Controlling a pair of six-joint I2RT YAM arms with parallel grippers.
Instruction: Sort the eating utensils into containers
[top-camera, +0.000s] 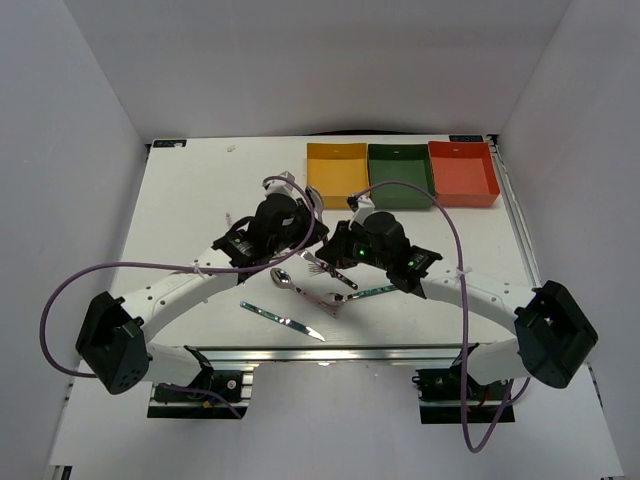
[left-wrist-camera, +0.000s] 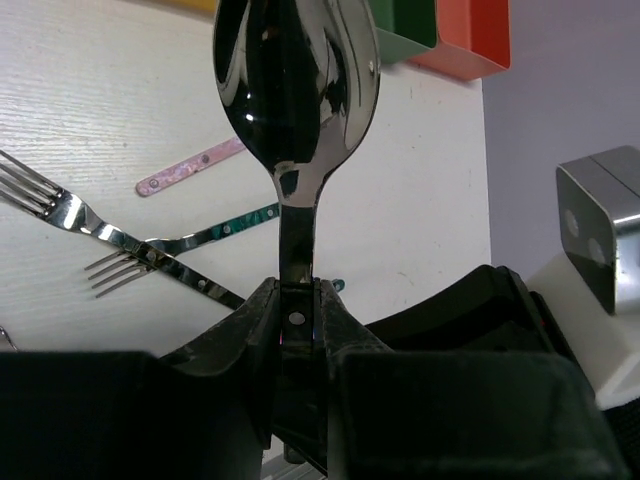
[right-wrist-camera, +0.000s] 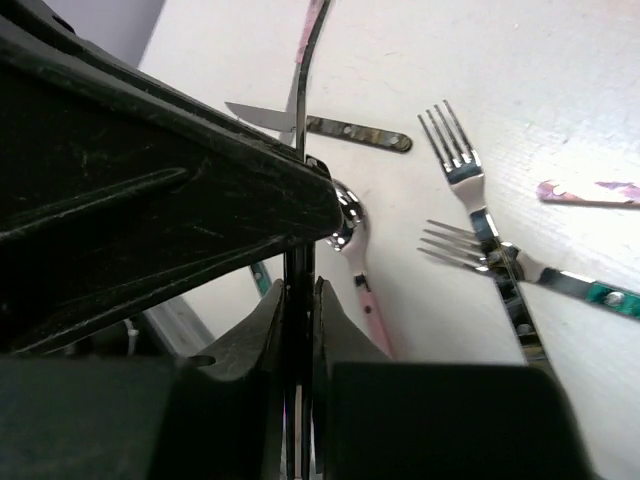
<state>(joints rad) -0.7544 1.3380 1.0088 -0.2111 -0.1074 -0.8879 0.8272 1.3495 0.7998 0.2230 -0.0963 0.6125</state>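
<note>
My left gripper (top-camera: 306, 208) is shut on the handle of a silver spoon (left-wrist-camera: 296, 80), held off the table with its bowl toward the bins; the grip shows in the left wrist view (left-wrist-camera: 298, 292). My right gripper (top-camera: 338, 250) (right-wrist-camera: 302, 292) is shut on the handle of the same spoon, seen edge-on. The yellow bin (top-camera: 337, 170), dark green bin (top-camera: 400, 172) and red-orange bin (top-camera: 463, 170) stand in a row at the back. Two crossed forks (right-wrist-camera: 455, 150) (left-wrist-camera: 60, 205) lie under the grippers.
A pink-handled spoon (top-camera: 283, 278) and a knife (top-camera: 283, 320) lie on the white table toward the near edge. A teal handle (top-camera: 375, 292) and a loose pink handle (left-wrist-camera: 190, 168) lie by the forks. Purple cables loop over both arms.
</note>
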